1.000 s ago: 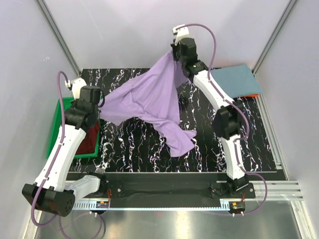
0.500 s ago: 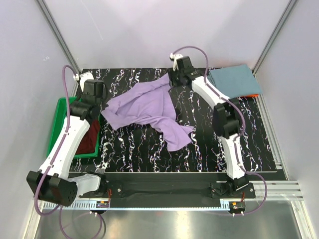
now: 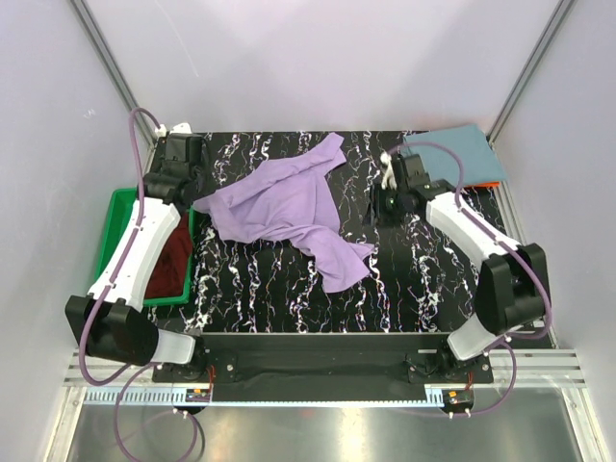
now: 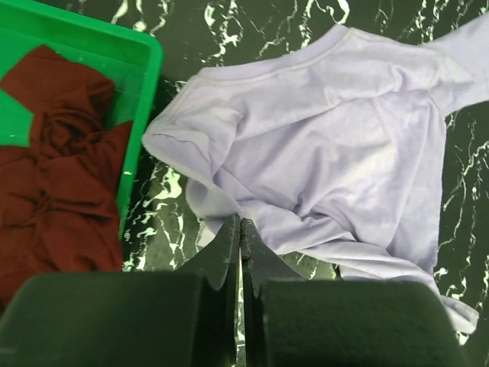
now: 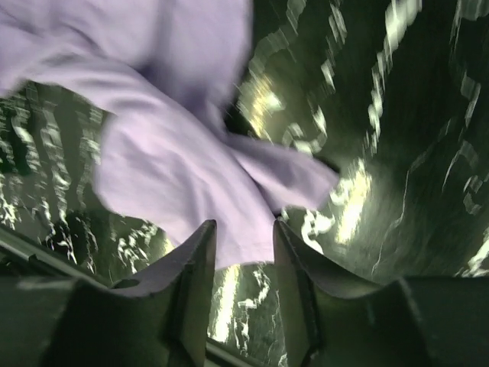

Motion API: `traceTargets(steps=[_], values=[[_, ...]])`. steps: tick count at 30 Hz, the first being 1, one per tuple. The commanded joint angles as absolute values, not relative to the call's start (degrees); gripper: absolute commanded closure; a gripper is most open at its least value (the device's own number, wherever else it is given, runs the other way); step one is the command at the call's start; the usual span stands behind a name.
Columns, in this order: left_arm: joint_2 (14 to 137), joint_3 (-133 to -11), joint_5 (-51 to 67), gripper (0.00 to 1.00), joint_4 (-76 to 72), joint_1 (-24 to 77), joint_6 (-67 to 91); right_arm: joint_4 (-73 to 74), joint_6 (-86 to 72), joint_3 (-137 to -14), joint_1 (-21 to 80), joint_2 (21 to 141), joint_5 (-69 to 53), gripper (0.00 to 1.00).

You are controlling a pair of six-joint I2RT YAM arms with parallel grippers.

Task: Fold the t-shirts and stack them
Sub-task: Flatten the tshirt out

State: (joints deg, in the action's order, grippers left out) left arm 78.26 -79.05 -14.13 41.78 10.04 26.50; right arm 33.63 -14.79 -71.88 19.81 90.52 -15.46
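As the lavender t-shirt (image 3: 284, 207) lies rumpled mid-worktop (image 3: 433, 269), I'm on the flatten step: left end effector (image 4: 240, 223) pinched together, right end effector (image 5: 243, 226) apart, only the right empty. Nxt: grip 2 corners, pull flat.

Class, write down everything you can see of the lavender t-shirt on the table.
The lavender t-shirt is plain, soft-looking cloth with stitched hems. It lies unfolded and rumpled on the black marbled table, left of centre. One end trails toward the near edge and another toward the far edge. Only the table and the left gripper visibly touch it.
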Motion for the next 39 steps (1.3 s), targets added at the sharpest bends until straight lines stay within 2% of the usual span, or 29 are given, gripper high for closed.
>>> traceTargets(steps=[1,7,21,24,28,29,30,35,39], values=[[79.4,-81.5,-10.9,1.0,38.9,9.5,25.6,32.3,-19.8,-66.0,18.2,93.2,-21.8,0.55],[80.0,-81.0,-9.8,1.0,38.4,9.4,25.8,29.4,-21.0,-60.4,17.3,95.9,-21.9,0.52],[81.7,-82.2,-10.5,1.0,38.2,9.4,25.4,22.7,-21.3,-55.4,17.2,99.7,-27.0,0.56],[82.4,-82.8,-10.7,1.0,38.1,9.4,25.4,21.8,-20.7,-55.2,17.3,100.4,-28.9,0.61],[84.1,-86.0,-10.6,1.0,38.4,9.4,25.9,23.0,-20.0,-56.5,17.2,99.9,-28.6,0.86],[85.2,-87.4,-10.7,1.0,38.8,9.3,26.0,25.8,-19.4,-58.7,17.1,99.5,-25.0,0.95],[85.9,-89.5,-11.3,1.0,40.4,9.3,26.1,27.7,-19.2,-60.2,17.1,97.6,-22.6,1.0],[91.3,-110.4,-17.0,1.0,49.8,7.3,26.2,42.8,-16.4,-76.1,17.0,89.7,-5.2,1.0],[92.6,-118.6,-18.9,1.0,55.1,5.3,25.8,50.3,-14.7,-83.7,17.0,86.7,2.7,1.0]])
